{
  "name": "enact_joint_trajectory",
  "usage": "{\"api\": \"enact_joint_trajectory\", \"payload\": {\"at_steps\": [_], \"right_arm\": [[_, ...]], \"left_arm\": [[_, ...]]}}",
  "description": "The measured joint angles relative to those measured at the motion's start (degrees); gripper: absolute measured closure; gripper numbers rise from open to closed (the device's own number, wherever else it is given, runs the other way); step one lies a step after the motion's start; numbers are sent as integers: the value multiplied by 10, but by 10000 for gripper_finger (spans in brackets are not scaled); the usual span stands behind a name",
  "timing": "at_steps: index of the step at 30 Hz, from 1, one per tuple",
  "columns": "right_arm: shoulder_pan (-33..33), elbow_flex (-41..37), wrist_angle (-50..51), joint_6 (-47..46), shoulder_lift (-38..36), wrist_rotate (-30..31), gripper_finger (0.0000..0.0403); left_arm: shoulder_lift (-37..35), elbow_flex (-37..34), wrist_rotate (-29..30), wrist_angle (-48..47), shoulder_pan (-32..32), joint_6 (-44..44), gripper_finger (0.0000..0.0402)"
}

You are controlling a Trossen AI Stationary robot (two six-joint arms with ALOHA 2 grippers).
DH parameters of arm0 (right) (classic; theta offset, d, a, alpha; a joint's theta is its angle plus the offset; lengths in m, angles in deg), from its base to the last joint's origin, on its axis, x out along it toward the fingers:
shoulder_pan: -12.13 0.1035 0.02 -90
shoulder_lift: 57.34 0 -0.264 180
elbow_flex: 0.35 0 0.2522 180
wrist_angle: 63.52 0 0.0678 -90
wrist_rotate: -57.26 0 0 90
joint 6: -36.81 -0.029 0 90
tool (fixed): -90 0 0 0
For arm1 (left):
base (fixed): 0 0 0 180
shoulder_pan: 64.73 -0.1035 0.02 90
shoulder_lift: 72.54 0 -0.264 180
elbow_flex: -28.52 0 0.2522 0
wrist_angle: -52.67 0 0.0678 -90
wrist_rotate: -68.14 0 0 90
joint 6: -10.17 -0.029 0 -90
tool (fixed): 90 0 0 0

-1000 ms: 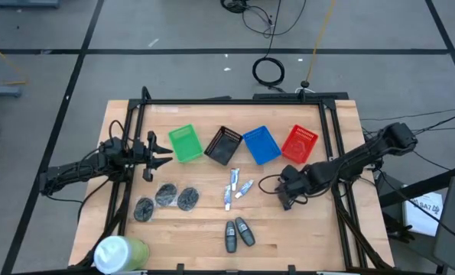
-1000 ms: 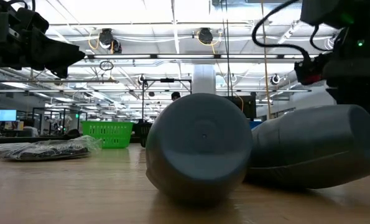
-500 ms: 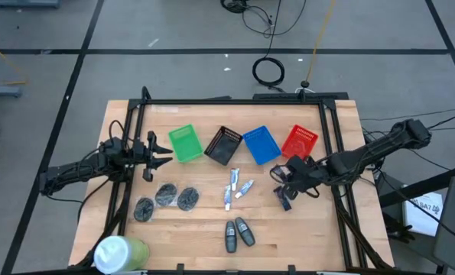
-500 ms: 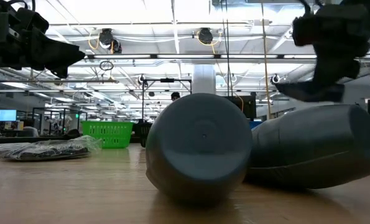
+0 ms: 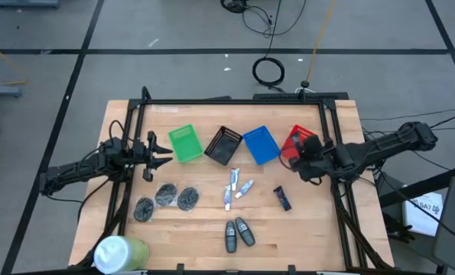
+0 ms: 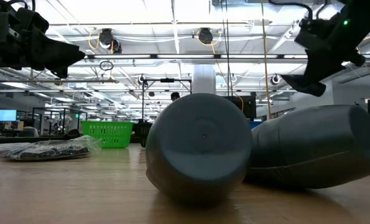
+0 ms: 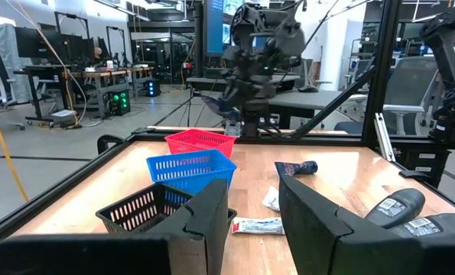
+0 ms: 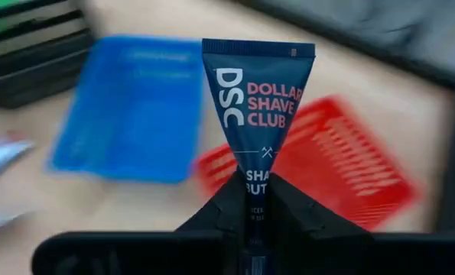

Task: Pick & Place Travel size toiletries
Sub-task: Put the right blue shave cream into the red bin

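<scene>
My right gripper (image 5: 305, 155) hovers at the red basket's (image 5: 300, 140) near edge, shut on a dark blue tube (image 8: 258, 99) printed "Dollar Shave Club". A second dark blue tube (image 5: 282, 198) lies flat on the table. Three white-and-blue tubes (image 5: 236, 189) lie mid-table. Two grey oval bottles (image 5: 238, 233) lie on their sides near the near edge. Three dark grey bundles (image 5: 166, 200) rest left of them. My left gripper (image 5: 163, 150) waits open beside the green basket (image 5: 185, 143). My right gripper pinches the dark blue tube between its two fingers, on the narrow lower part (image 8: 255, 177) away from the flat crimped end (image 8: 258, 47). The tube sticks out forward past the fingertips. It is lifted clear of the table, above the red basket's edge.
Green, black (image 5: 224, 145), blue (image 5: 261, 144) and red baskets stand in a row toward the far edge. A large white-and-green cylinder (image 5: 120, 253) sits at the near left corner. Black frame rails (image 5: 330, 137) run along the table's sides. Bare wood lies near the right side.
My right gripper has risen from the table and moved toward the far edge and right, up to the red basket, carrying one dark blue tube. The other dark blue tube has stayed on the table where the gripper was.
</scene>
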Motion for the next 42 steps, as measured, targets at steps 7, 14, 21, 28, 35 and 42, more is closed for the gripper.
{"api": "enact_joint_trajectory", "payload": {"at_steps": [7,14,21,28,35,42], "right_arm": [[-62,-40,-54,44,-1,22,378],[-103,-54,-57,64,-9,-7,380],[-180,-54,-65,133,-49,-160,380],[-239,-54,-181,293,-78,-172,380],[-225,-59,-291,408,-115,-175,380],[-217,-108,-428,504,-159,-319,379]], "left_arm": [[0,0,0,0,0,0,286],[0,0,0,0,0,0,286],[0,0,0,0,0,0,286],[0,0,0,0,0,0,286],[0,0,0,0,0,0,286],[0,0,0,0,0,0,286]]}}
